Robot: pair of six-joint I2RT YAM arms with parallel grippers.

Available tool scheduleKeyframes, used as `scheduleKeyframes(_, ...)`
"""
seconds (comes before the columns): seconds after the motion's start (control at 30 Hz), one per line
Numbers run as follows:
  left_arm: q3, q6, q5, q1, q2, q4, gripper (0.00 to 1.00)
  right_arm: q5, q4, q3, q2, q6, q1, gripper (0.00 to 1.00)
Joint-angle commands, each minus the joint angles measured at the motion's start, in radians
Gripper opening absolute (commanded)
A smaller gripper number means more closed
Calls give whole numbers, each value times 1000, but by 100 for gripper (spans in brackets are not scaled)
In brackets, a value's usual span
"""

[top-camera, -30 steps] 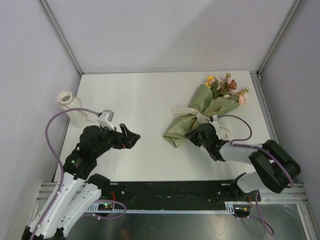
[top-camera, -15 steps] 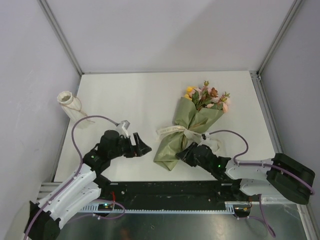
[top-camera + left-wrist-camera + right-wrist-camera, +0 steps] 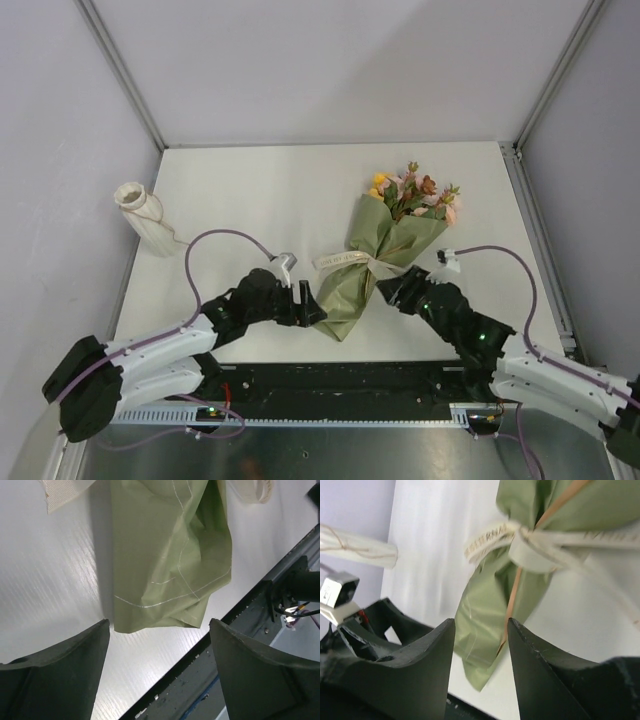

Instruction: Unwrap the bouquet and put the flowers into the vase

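The vase sits at the far left edge of the table, well apart from everything else. In the lower middle, the left gripper has its fingers spread wide, just beside the olive lower end of the bouquet. A cream ribbon ties its waist, and the flowers point toward the upper right. Right of the bouquet, the right gripper is parted, pinching nothing.

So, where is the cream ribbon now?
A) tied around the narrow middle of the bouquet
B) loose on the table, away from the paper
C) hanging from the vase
A: the cream ribbon is knotted around the waist of the bouquet, with the green paper gathered under it.
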Motion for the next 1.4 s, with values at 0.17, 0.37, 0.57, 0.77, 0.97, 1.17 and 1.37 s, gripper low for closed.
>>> scheduleKeyframes(0.17,-9,12,-123,-70,67,157,79,-132,-94,61,-69,-233,-250,51)
scheduleKeyframes(0.37,-19,11,-154,-122,120,201,74,-240,-26,74,43,-276,-350,49)
scheduleKeyframes(0.57,-25,6,-185,-167,182,230,63,-390,128,76,153,-367,-369,43)
scheduleKeyframes(0.77,-40,-3,-204,-182,155,242,33,-448,253,105,262,-461,-375,45)
scheduleKeyframes(0.97,-62,-9,-218,-183,92,242,3,-495,239,178,375,-542,-403,53)
scheduleKeyframes(1.17,-84,-11,-214,-183,41,243,0,-508,207,232,450,-577,-414,54)
scheduleKeyframes(1.37,-89,-22,-214,-183,24,238,0,-504,187,265,517,-596,-416,54)
